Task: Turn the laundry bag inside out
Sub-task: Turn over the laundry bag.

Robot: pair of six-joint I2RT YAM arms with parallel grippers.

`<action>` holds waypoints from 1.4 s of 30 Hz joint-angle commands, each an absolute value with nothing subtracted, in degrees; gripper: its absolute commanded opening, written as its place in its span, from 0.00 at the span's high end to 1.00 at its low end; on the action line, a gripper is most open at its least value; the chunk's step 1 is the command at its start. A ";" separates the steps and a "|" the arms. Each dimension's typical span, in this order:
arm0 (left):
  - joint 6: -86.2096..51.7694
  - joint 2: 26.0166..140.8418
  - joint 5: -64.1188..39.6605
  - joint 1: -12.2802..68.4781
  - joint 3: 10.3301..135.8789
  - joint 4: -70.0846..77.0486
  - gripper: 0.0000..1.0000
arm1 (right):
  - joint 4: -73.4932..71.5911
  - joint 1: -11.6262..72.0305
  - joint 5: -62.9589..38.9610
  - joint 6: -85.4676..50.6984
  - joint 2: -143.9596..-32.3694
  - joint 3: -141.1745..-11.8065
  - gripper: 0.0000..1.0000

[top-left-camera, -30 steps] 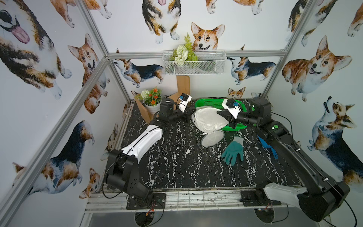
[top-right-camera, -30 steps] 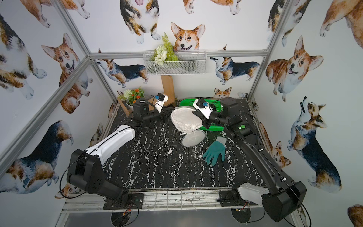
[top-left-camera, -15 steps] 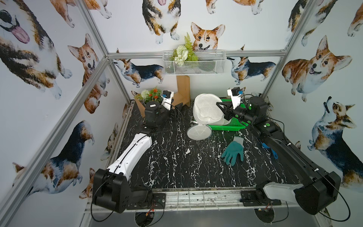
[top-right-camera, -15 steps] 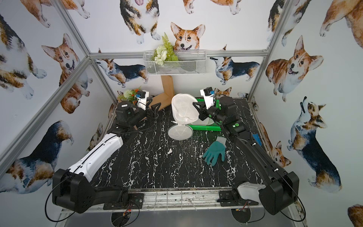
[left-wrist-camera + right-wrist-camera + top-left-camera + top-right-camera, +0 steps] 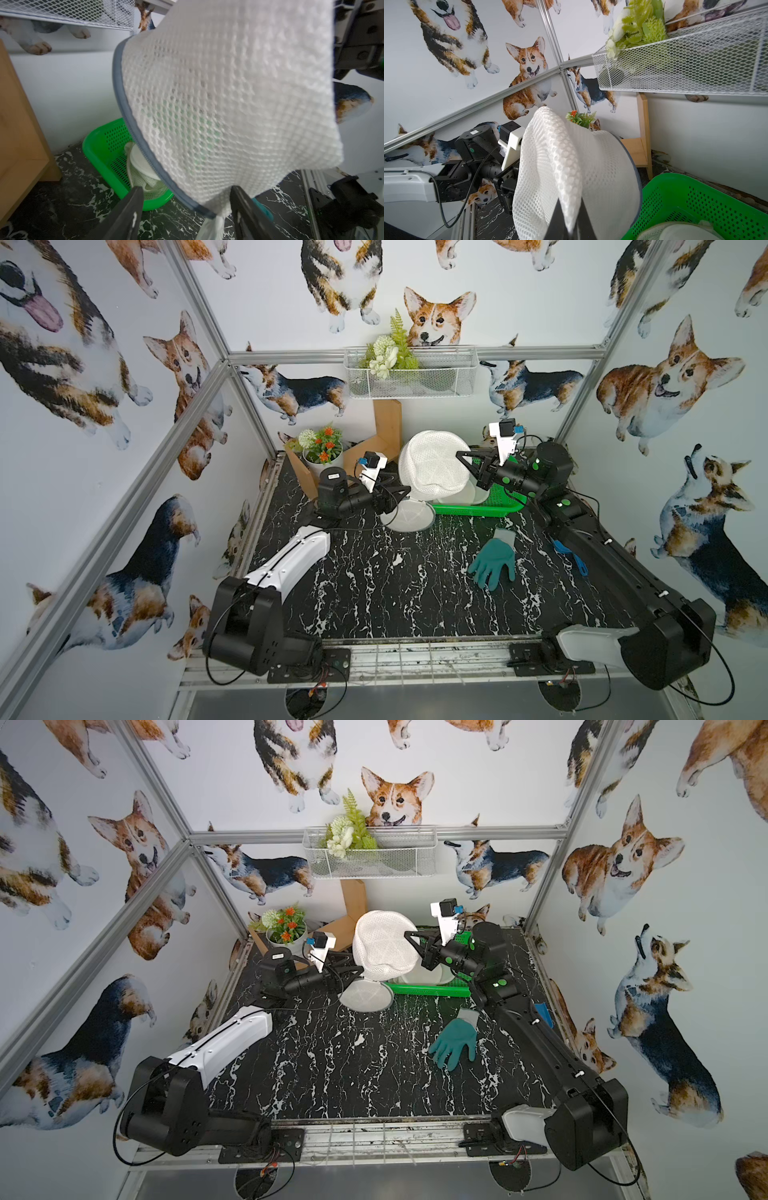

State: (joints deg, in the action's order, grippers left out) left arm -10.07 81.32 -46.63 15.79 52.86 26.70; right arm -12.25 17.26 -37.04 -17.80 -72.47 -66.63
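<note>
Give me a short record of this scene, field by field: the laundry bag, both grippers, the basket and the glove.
laundry bag: white mesh with a grey rim, held up above the table
right gripper: shut on a fold of the bag
left gripper: open, fingers either side of the bag's lower edge, not clamping it
round mesh piece: lying on the table beside the basket
green basket: at the back of the table, white mesh items inside
glove: teal, flat on the table, clear of both arms
</note>
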 commanded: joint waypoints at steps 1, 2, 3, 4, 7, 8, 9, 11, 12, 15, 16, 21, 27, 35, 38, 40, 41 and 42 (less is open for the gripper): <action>-14.00 82.41 -53.56 15.82 53.76 33.31 0.44 | -16.65 17.15 -41.53 -19.36 -72.55 -66.97 1.00; -14.13 82.59 -53.97 15.90 54.00 33.57 0.48 | -16.78 17.16 -41.51 -19.42 -72.58 -66.97 1.00; -14.29 82.70 -54.50 15.91 54.21 33.63 0.53 | -17.08 17.14 -41.44 -19.72 -72.57 -66.89 1.00; -14.39 82.87 -55.07 15.91 54.52 33.68 0.57 | -17.42 17.19 -41.35 -20.01 -72.59 -66.88 1.00; -13.83 82.51 -54.55 15.91 54.18 33.94 0.78 | -17.93 17.18 -40.56 -20.57 -72.26 -66.62 1.00; -13.42 82.24 -53.71 15.83 53.73 34.26 0.91 | -17.78 17.21 -40.27 -20.48 -71.99 -66.58 1.00; -13.10 81.81 -52.17 15.67 53.01 34.89 1.00 | -17.29 17.14 -39.64 -20.32 -71.61 -66.53 1.00; -12.76 80.60 -47.26 15.12 51.20 36.31 1.00 | -16.13 16.99 -38.48 -19.79 -70.67 -66.40 1.00; -11.77 79.82 -43.54 14.93 50.66 35.75 1.00 | -15.76 16.80 -38.32 -19.78 -70.07 -66.20 1.00; -6.57 78.34 -32.11 14.75 50.68 30.76 1.00 | -14.87 16.37 -38.92 -20.61 -68.43 -65.53 1.00; -5.07 78.30 -28.94 14.77 51.16 28.96 1.00 | -14.92 16.35 -39.18 -21.18 -67.89 -65.23 1.00; -0.58 80.33 -25.08 15.11 54.52 21.16 1.00 | -18.61 16.27 -38.24 -24.54 -66.68 -64.84 1.00; -2.81 83.77 -28.12 18.95 55.79 29.95 1.00 | -27.59 17.74 -41.52 -34.17 -70.88 -65.54 1.00; -10.13 86.39 -28.52 22.06 55.04 44.07 0.94 | -33.12 20.79 -39.82 -39.94 -75.40 -63.73 1.00; -12.20 86.48 -27.74 22.23 54.54 46.46 0.94 | -30.11 20.96 -37.98 -40.40 -76.42 -64.61 1.00; -14.42 86.35 -26.68 22.29 53.55 49.26 0.92 | -26.90 20.89 -36.22 -39.71 -76.84 -65.42 1.00; -15.49 86.10 -25.73 22.26 52.87 50.20 0.89 | -25.50 20.94 -35.36 -39.40 -76.98 -65.71 1.00; -16.24 85.60 -24.28 22.25 52.28 50.23 0.80 | -24.09 20.94 -34.22 -39.00 -76.99 -65.98 1.00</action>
